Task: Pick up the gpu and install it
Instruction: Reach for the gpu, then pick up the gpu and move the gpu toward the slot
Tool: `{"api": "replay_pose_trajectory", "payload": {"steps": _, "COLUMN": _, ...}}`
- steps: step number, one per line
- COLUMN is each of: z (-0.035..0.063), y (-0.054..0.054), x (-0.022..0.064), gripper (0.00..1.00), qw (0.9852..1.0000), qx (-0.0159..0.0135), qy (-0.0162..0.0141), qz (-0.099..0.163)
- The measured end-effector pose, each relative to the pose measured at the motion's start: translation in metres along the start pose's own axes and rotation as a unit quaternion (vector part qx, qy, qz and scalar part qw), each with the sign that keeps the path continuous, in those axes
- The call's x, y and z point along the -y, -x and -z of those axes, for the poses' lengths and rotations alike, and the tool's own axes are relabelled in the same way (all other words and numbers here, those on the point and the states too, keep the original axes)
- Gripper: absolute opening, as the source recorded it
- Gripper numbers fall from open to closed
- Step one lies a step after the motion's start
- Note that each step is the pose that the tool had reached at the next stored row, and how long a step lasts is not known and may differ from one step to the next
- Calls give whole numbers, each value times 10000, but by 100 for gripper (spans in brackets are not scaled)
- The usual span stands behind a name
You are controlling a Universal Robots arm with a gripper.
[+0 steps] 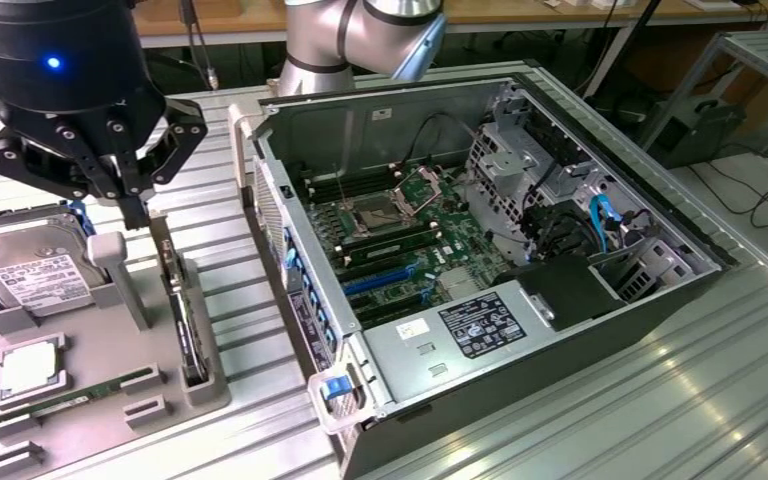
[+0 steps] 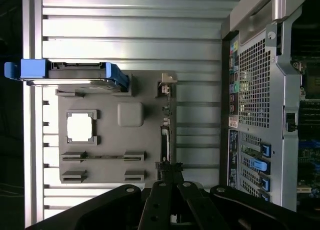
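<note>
The gpu (image 1: 185,325) is a thin dark card standing on edge in a slot along the side of the grey fixture plate (image 1: 115,350) nearest the computer case. In the wrist view the gpu (image 2: 165,135) appears as a narrow strip with its silvery bracket (image 2: 169,80) at one end. My gripper (image 1: 140,220) hangs well above the card, fingers together and nothing between them. The shut gripper (image 2: 169,171) lines up over the card's edge in the wrist view.
The fixture plate (image 2: 131,150) also carries a hard drive (image 1: 24,270) with blue rails, a square processor (image 1: 31,365) and a green memory stick (image 1: 64,402). On the exterior view's right lies the open computer case (image 1: 491,250), its motherboard (image 1: 411,240) exposed.
</note>
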State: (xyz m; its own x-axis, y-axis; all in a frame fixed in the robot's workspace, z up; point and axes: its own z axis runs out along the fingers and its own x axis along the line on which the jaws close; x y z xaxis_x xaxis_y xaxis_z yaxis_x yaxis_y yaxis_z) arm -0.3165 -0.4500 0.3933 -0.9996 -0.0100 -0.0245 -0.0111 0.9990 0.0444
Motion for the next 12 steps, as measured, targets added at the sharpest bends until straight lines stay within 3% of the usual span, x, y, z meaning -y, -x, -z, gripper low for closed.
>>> {"api": "replay_pose_trajectory", "payload": {"steps": 12, "z": 1, "y": -14, "x": 9, "gripper": 11, "qw": 10000, "qx": -1, "qy": 0, "qz": 0}}
